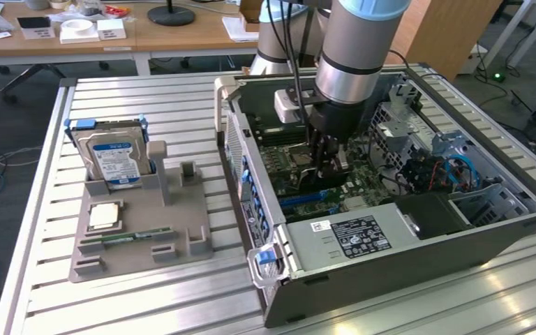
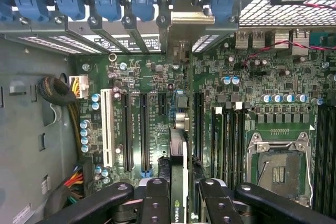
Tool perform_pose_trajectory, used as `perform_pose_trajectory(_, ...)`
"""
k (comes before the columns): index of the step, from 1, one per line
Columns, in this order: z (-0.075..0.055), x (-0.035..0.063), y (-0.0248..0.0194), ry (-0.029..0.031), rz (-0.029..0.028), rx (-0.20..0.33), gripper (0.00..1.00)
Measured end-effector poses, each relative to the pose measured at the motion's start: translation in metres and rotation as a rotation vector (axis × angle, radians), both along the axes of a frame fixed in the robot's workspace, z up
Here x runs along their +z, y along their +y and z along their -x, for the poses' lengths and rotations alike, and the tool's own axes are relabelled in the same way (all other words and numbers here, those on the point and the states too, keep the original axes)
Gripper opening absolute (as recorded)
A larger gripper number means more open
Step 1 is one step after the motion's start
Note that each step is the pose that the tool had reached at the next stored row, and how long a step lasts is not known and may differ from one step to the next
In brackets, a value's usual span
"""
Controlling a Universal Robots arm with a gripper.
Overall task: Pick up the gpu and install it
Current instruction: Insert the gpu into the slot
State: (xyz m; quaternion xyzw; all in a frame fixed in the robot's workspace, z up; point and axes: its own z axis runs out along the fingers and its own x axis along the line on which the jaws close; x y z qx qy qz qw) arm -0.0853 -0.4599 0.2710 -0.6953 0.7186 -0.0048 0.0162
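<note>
Slatted metal bench (image 1: 156, 293), office desks behind. Open case (image 1: 389, 279) lies on its side on the bench, filling most of the exterior view's right half. Grey tray (image 1: 179, 209) sits apart on that view's left, carrying a hard drive (image 1: 117, 160) upright and a RAM stick (image 1: 136, 237) flat. Arm (image 1: 361, 49) drops straight into the case opening, wrist inside the walls. Power supply (image 1: 361, 234) close on the near side, metal cage (image 1: 398, 118) just beside the arm, so little room either way. Jaws clamped on the gpu (image 2: 178, 150), one of the fingers (image 2: 155, 200) on each face. Card stands on edge over the motherboard (image 2: 142, 77), running between the black slots (image 2: 144, 129) and the RAM slots (image 2: 226, 145). Its bracket (image 2: 191, 18) is up against the rear wall by the blue latches (image 2: 107, 6). Cannot tell whether the card's lower edge is seated in a slot. CPU socket (image 2: 278, 163) well apart from the card.
</note>
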Motion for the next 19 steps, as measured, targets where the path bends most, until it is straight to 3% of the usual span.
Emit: perform_pose_trajectory(19,0.004,-0.0106,0.0,-0.0024,0.0001,0.0,0.26)
